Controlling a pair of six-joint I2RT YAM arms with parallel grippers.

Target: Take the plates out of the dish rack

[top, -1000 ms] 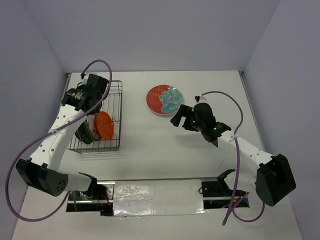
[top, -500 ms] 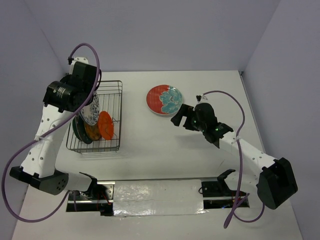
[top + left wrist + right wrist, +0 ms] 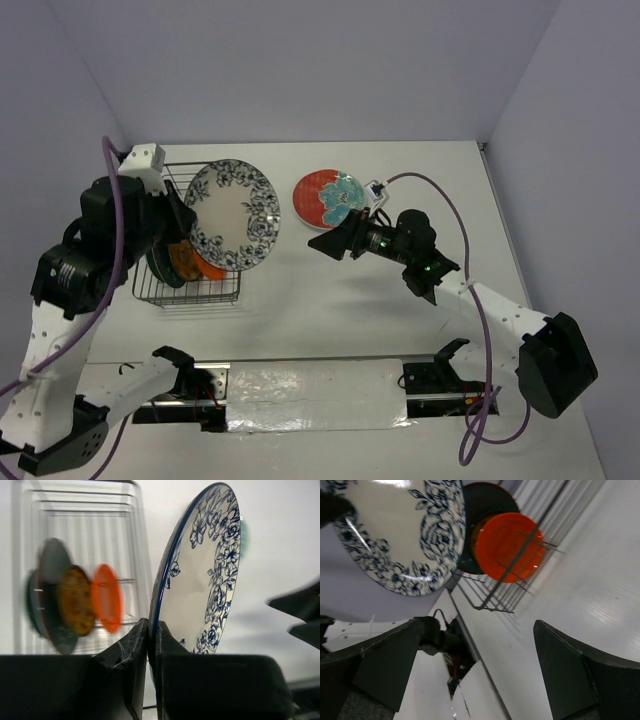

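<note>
The left gripper (image 3: 152, 630) is clamping the rim of the round white-and-blue patterned ceramic plate (image 3: 233, 215), holding it above the silver wire dish rack (image 3: 190, 292) at the table's ten o'clock. The right gripper (image 3: 322, 243) is gaping wide.

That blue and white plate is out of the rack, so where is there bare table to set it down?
Bare table lies between the dish rack and the right arm, nearer than the red plate. Another patch runs from the red plate to the right wall. Crowded: the rack itself, and beside the right gripper, close to the white-and-blue plate.
</note>
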